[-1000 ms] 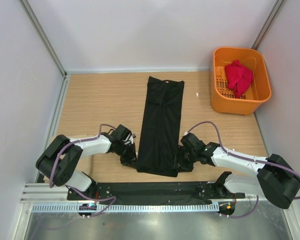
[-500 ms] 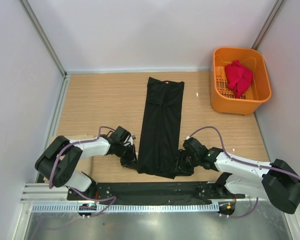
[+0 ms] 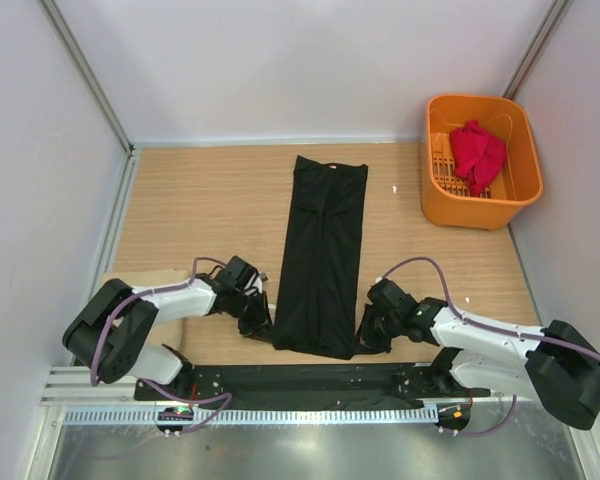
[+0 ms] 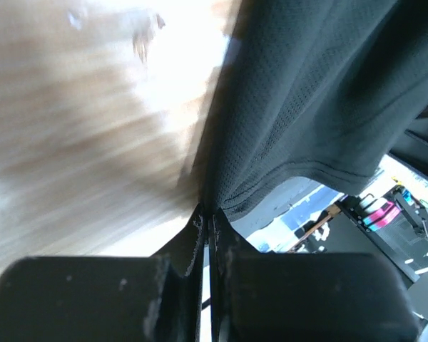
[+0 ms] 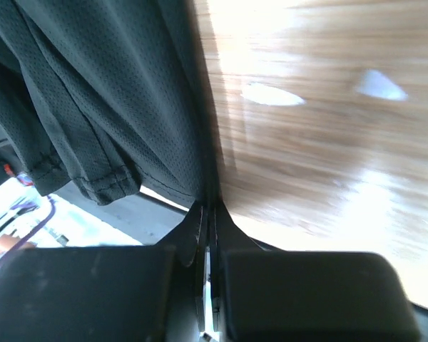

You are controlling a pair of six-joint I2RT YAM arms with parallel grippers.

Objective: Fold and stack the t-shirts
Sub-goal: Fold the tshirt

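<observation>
The black t-shirt lies down the middle of the bench as a long narrow strip, already folded lengthwise. Its collar end is close to the far edge and its hem end close to the near edge, between the two arms. The left arm reaches in low from the near left, and its jaws are closed at the strip's near left corner. In the left wrist view the two fingers meet with the dark hem edge running down into the slit between them, so they appear to be pinching the cloth. The right arm mirrors this at the near right corner. Its jaws are likewise closed, and the right wrist view shows the shirt's side edge drawn into their tips. The red t-shirt sits crumpled inside the orange basket at the far right corner of the bench, well apart from the arms and not yet handled. The black cloth looks like a thin, light mesh knit, limp and without stiffness. It will probably sag between the two pinches, drag on the wood and slip out of a shallow bite. The stacked layers at each corner could also separate if only the top one is caught. The stitched hem is the firmest part to hold. Taking both near corners together looks suited to carrying that end over toward the collar to halve the strip. The red shirt will need finding by a shoulder or hem before it can be spread.
</observation>
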